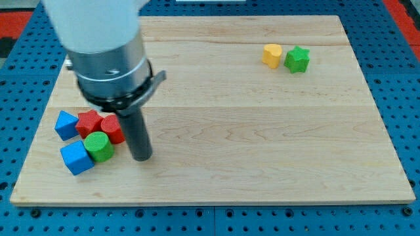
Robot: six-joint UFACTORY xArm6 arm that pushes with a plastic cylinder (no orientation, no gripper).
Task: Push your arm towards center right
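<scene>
My tip (141, 157) rests on the wooden board (249, 118) at the lower left, just right of a cluster of blocks. The cluster holds a blue block (65, 124), a red star (89, 122), a red block (113, 129) partly behind the rod, a green cylinder (99, 146) and a blue cube (77, 157). The tip stands close beside the green cylinder and the red block; I cannot tell if it touches them. A yellow heart-like block (272, 55) and a green star (297, 59) sit side by side at the upper right.
The board lies on a blue perforated table (400, 78). The arm's wide grey body (105, 46) covers the board's upper left corner.
</scene>
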